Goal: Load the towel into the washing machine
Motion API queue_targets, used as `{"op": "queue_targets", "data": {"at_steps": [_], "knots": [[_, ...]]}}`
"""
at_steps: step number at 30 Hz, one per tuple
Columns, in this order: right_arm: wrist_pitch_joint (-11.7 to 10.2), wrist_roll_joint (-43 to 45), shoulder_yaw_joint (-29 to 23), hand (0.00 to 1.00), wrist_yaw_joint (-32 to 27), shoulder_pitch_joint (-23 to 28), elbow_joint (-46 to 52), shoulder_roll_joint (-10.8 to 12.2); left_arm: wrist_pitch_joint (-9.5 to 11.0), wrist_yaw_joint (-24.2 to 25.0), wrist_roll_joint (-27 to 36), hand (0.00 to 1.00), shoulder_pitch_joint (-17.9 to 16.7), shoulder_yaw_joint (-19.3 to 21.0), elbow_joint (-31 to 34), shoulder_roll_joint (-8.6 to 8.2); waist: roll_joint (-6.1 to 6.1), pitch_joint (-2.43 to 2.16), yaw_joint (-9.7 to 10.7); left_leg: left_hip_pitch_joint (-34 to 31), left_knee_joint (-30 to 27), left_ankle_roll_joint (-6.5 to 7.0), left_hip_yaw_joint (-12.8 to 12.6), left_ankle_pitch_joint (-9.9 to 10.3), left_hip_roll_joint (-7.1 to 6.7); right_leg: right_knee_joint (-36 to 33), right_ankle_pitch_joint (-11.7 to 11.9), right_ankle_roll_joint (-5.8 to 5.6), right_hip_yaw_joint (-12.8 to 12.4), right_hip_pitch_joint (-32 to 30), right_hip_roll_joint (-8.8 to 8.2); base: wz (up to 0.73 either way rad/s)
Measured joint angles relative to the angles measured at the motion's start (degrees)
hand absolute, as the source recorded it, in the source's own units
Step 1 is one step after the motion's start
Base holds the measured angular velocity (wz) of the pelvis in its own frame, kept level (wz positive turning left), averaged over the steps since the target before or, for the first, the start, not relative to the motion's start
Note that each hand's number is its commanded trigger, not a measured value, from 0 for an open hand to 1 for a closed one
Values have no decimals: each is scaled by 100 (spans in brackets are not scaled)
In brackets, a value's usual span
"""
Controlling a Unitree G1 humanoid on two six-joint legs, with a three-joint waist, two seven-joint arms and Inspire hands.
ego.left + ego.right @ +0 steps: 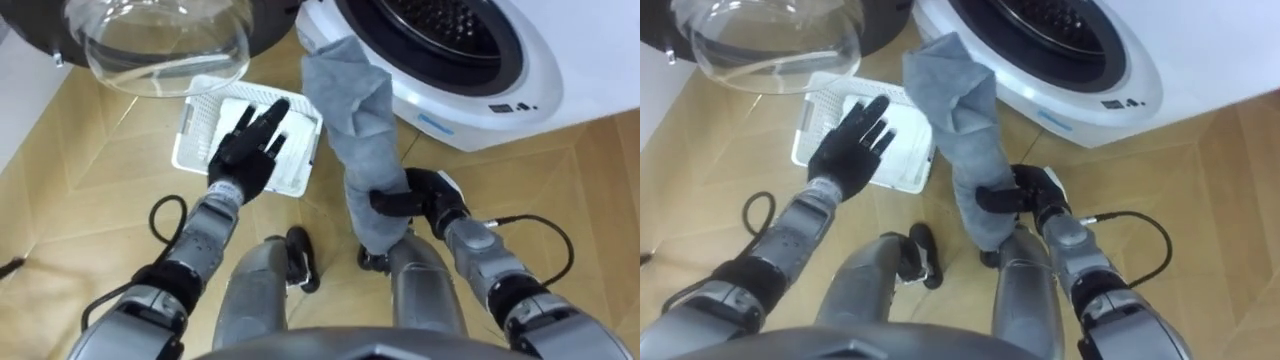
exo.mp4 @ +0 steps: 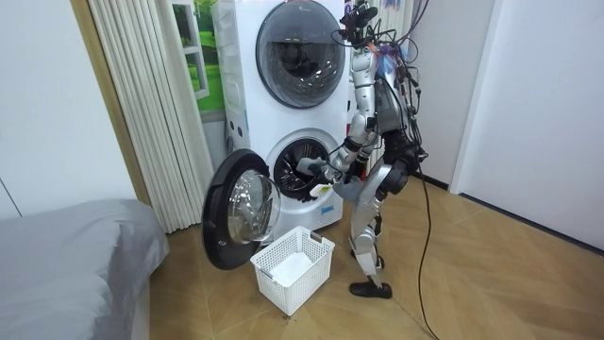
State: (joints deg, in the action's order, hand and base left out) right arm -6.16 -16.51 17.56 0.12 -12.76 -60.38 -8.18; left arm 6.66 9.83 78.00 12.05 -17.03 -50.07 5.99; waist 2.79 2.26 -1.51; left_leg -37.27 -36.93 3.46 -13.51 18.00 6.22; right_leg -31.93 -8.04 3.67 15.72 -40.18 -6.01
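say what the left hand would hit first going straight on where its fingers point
The left hand would likely meet the towel's upper end, held up by the right hand, before the washing machine's rim; depth is unclear.

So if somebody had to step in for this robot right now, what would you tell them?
Right hand: fingers curled round the grey towel, holding it up just in front of the lower washing machine.
Left hand: open, empty, hovering over the white basket on the floor.
Door: swung wide open.
Done: towel is out of the basket and up by the opening.
Left: push the towel into the drum and let go; it hangs outside the rim for now.
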Motion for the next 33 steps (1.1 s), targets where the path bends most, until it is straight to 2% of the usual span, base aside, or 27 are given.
{"op": "queue_targets", "data": {"at_steps": [3, 5, 12, 15, 16, 18, 21, 22, 23, 26, 27, 29, 32, 33], "knots": [[60, -216, -77, 100, -141, -138, -190, -1, -4, -361, -220, 0, -59, 10, 4, -2, 0, 0, -58, -27, -2, 1, 53, 0, -27, -14, -18, -7, 30, 0, -22, 11], [127, -364, -153, 100, -249, -189, -248, -17, -8, -522, -265, 0, -102, 0, 8, -45, -1, 0, -48, -13, 13, 1, 115, -6, -108, -102, -90, -36, 57, 0, -105, 17], [254, -604, -273, 100, -246, -352, -448, -19, -20, -688, -455, 0, -191, 3, 15, -59, -15, 8, -49, -17, 25, 1, 137, -7, -119, -126, -129, -29, 102, 11, -135, 4], [280, -948, -356, 100, -196, -441, -636, -66, -26, -769, -451, 0, -210, 3, 35, -60, -34, 17, -51, -19, 30, -2, 200, -12, -177, -189, -200, -40, 126, 4, -190, 14], [351, -1051, -380, 100, -196, -482, -662, -98, -25, -813, -451, 0, -239, 3, 62, -48, -40, 18, -56, -34, 34, -3, 217, -13, -181, -196, -202, -40, 144, 3, -194, 8], [437, -1233, -433, 100, -185, -525, -690, -158, -41, -831, -565, 0, -266, 6, 53, -32, -45, 20, -55, -64, 32, -4, 268, -15, -200, -201, -205, -43, 188, -2, -213, 10], [545, -1469, -638, 100, -115, -664, -877, -214, -121, -861, -1068, 0, -286, 41, 54, -2, -108, 40, -58, -118, 2, 9, 292, -22, -263, -332, -269, -55, 212, -71, -304, 14], [648, -1551, -774, 100, -75, -732, -903, -264, -202, -864, -1157, 0, -269, 114, 58, -1, -138, 59, -63, -153, -32, 18, 294, -27, -302, -433, -308, -58, 210, -124, -363, 15], [751, -1749, -773, 100, -67, -818, -915, -359, -251, -883, -1158, 0, -257, 120, 71, 36, -160, 59, -66, -221, -94, 19, 295, -27, -323, -515, -334, -61, 202, -197, -402, 13], [879, -2130, -775, 100, -53, -1068, -1070, -575, -295, -932, -1249, 0, -265, 115, 114, 135, -250, 85, -75, -273, -115, 66, 298, -53, -427, -710, -414, -79, 201, -302, -548, 18], [926, -2313, -778, 100, -44, -1153, -1146, -738, -308, -933, -1260, 0, -265, 111, 125, 136, -264, 85, -106, -292, -160, 73, 296, -57, -441, -765, -437, -88, 213, -309, -587, 17], [1003, -2488, -918, 100, -22, -1245, -1228, -949, -363, -931, -1381, 0, -282, 115, 133, 166, -301, 86, -226, -295, -200, 79, 289, -53, -444, -773, -448, -92, 205, -309, -597, 6], [1132, -3092, -1010, 100, 4, -1458, -1341, -1295, -423, -940, -1391, 0, -512, 108, 469, 368, -457, 81, -341, -305, -242, 94, 291, -49, -440, -831, -454, -81, 196, -327, -608, 0], [1135, -3173, -1011, 100, -1, -1500, -1341, -1335, -423, -943, -1391, 0, -554, 107, 517, 401, -494, 82, -345, -310, -250, 94, 288, -50, -442, -850, -457, -77, 187, -339, -611, 0]]}}
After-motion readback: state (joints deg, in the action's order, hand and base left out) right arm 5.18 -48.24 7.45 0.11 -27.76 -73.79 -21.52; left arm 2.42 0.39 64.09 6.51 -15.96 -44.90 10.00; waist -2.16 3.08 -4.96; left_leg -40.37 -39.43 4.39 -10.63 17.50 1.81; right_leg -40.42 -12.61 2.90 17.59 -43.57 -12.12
